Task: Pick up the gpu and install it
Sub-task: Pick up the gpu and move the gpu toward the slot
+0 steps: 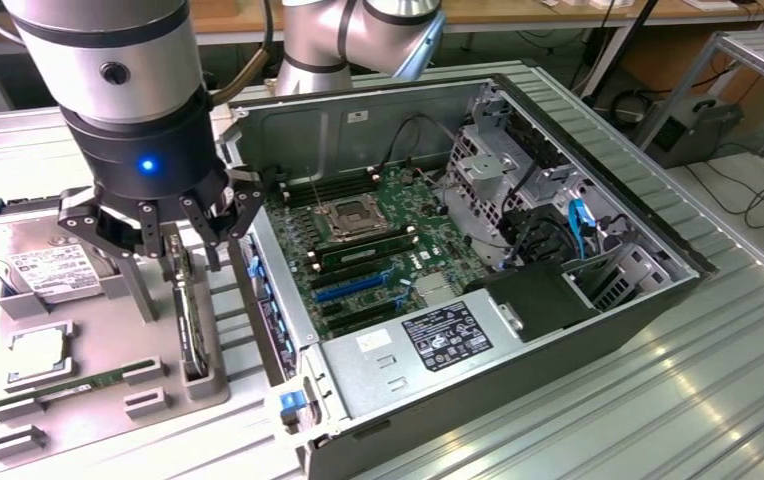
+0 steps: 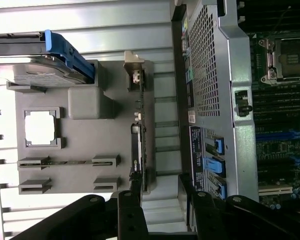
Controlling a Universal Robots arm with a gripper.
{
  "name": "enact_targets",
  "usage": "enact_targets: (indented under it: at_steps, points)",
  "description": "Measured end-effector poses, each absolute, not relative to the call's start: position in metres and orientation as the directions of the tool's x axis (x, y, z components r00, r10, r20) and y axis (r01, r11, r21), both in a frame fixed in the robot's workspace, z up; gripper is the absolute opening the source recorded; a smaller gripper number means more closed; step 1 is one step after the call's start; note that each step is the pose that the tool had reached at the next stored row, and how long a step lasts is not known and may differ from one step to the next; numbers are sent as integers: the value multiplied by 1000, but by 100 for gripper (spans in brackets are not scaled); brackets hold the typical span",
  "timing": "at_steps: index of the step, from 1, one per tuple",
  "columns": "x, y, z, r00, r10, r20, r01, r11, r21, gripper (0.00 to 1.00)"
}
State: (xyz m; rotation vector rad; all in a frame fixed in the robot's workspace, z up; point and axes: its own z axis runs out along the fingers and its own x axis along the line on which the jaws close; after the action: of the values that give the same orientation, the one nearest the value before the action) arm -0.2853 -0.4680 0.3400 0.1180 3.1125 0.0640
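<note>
Gpu point(image 1: 193, 328) stands on edge in the tray point(image 1: 102, 350) beside the case point(image 1: 516, 330) as our tool point(image 1: 166, 248) hangs over it, part open and empty; we judge an off-centre close could tilt or jam it there.

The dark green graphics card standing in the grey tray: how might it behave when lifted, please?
Probably stiff: the thin dark green graphics card stands on edge unbent. Likely heavier at its silver metal bracket end. Apt to tip once free of the grey tray's slots, being so thin.
</note>
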Motion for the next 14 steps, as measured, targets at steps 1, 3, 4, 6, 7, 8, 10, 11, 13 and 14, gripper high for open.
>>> enact_targets:
  at_steps: [1, 3, 4, 6, 7, 8, 10, 11, 13, 14]
  points:
    - [-285, -468, 340, -997, 76, -25, 75, 996, 42, 42]
    - [-286, -468, 339, -997, 76, -25, 75, 996, 42, 42]
    - [-286, -468, 339, -997, 76, -25, 75, 996, 42, 42]
    - [-286, -468, 339, -997, 76, -25, 75, 996, 42, 42]
    - [-286, -468, 339, -997, 76, -25, 75, 996, 42, 42]
    - [-286, -468, 338, -997, 76, -25, 75, 996, 42, 42]
    - [-286, -468, 338, -997, 76, -25, 75, 996, 42, 42]
    - [-287, -468, 338, -997, 76, -25, 75, 996, 42, 42]
    - [-287, -468, 337, -997, 76, -25, 75, 996, 42, 42]
    - [-287, -468, 337, -997, 76, -25, 75, 996, 42, 42]
